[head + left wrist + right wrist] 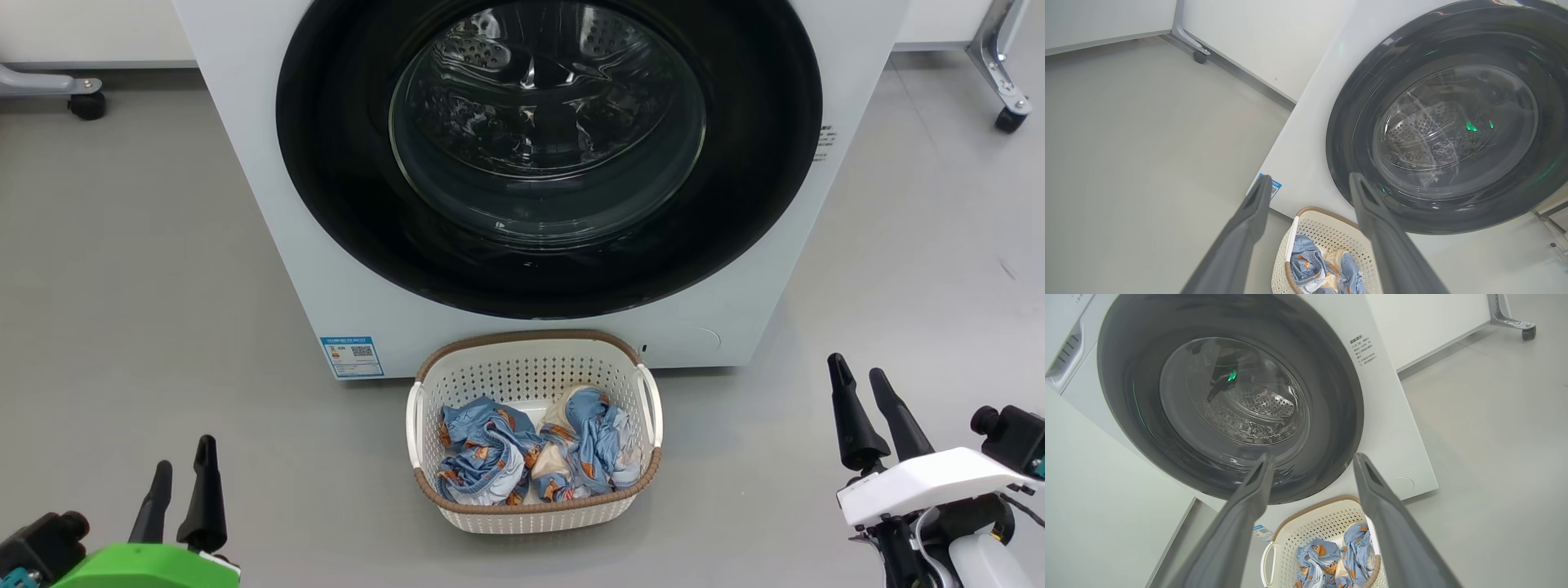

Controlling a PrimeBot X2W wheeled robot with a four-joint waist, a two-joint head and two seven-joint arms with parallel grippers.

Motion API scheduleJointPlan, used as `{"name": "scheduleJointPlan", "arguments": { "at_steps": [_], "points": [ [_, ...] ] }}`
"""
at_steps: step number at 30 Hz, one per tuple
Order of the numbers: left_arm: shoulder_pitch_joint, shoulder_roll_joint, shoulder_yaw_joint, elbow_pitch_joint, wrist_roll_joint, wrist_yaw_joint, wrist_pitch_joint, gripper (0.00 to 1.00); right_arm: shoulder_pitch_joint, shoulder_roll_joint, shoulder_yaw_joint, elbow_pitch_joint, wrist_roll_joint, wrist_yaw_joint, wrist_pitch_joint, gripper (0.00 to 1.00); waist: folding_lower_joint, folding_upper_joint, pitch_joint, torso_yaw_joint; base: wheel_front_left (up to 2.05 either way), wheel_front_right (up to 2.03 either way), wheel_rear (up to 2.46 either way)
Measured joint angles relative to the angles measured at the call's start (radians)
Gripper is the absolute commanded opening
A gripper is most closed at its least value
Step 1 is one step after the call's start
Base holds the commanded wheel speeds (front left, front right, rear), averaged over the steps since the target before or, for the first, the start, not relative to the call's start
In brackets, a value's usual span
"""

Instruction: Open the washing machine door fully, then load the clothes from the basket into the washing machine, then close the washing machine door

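The left gripper (184,453) and the right gripper (855,367) both hang spread and empty, touching nothing. Between them, a little ahead, sits the basket (531,336) with the clothes (522,457) heaped inside. Just beyond it the washing machine door (547,139) lies shut, flush against the washing machine (269,204), so no step looks done: opening, loading and closing all remain. Bare floor (122,286) lies open outside each gripper, but the basket stands close under the door's lower rim and may crowd its swing

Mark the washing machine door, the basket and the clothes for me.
washing machine door (335,163), head view, left of its black rim.
basket (522,371), head view, perforated back wall.
clothes (478,445), head view, blue fabric at left.
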Motion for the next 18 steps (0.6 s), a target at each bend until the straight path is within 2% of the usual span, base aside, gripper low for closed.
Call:
{"name": "scheduleJointPlan", "arguments": {
  "at_steps": [9, 18],
  "points": [
    [0.044, -0.008, 0.011, -0.009, 0.138, 0.0, -0.026, 1.0, 0.003, -0.009, 0.02, 0.001, -0.132, -0.024, -0.025, 1.0, 0.0, 0.0, -0.012, 0.001, 0.0, 0.0, 0.0],
    [0.059, -0.022, 0.03, -0.032, 0.276, 0.0, -0.051, 1.0, 0.007, -0.017, 0.033, 0.001, -0.266, -0.026, -0.055, 1.0, 0.0, 0.0, -0.018, 0.001, 0.0, 0.0, 0.0]
  ]
}}
